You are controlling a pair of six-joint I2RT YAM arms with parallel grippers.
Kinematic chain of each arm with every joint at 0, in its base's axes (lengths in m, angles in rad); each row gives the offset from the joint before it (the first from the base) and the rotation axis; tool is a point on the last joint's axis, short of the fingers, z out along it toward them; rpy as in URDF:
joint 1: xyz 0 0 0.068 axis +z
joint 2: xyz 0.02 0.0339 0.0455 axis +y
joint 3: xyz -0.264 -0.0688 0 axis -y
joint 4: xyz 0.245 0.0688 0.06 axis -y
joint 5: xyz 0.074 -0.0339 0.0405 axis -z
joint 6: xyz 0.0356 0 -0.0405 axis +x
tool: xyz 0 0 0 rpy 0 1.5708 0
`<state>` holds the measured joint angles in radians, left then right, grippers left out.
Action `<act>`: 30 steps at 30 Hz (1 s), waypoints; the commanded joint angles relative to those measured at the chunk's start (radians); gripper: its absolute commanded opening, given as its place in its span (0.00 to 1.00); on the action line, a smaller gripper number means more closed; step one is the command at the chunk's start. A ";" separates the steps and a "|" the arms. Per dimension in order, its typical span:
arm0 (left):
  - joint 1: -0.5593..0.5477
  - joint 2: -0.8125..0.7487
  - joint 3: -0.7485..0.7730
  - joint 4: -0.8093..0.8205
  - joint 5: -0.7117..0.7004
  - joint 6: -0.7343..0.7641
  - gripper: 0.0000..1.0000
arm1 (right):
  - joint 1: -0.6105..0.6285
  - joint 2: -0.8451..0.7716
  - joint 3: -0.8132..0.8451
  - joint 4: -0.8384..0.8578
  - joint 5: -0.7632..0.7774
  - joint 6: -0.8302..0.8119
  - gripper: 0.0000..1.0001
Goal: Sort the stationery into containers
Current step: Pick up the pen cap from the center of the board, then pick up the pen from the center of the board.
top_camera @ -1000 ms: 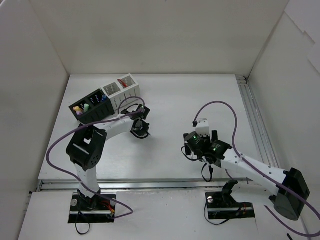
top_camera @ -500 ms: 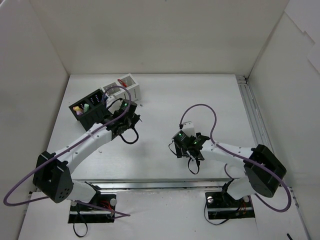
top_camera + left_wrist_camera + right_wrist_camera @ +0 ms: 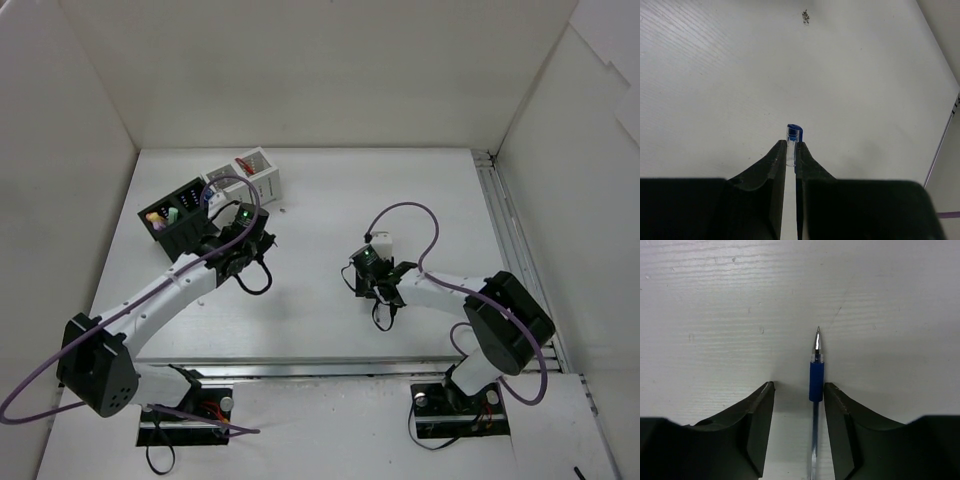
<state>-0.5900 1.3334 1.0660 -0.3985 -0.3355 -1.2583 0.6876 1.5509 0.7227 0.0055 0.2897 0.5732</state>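
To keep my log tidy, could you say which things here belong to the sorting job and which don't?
Job: clear pen in left tool; blue pen at right tool; black box; white box.
Just lying about: purple cables; dark speck.

You've got a white bench (image 3: 330,200) with faint wood grain, boxed in by plain white panels: back wall (image 3: 320,70), left wall (image 3: 50,200), right wall (image 3: 590,180). A metal side rail (image 3: 510,250) runs along the bench's right edge, well to the right of the right fingers (image 3: 757,410). A near rail (image 3: 330,368) runs along the front edge. Far ahead of the left fingers (image 3: 772,165) you'll see a small dark speck (image 3: 804,16). Just ahead of the right fingers there's a thin diagonal scratch (image 3: 837,315). Light is flat and even, with soft shadows.
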 commanded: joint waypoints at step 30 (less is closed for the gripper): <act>-0.079 -0.049 0.108 0.114 0.061 0.319 0.00 | 0.179 -0.437 -0.141 0.547 -0.446 -0.401 0.00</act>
<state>-0.6380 1.3567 1.1557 -0.3801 -0.3042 -1.0100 0.8600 1.1751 0.5682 0.3584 -0.0101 0.2646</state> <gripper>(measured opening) 0.062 0.096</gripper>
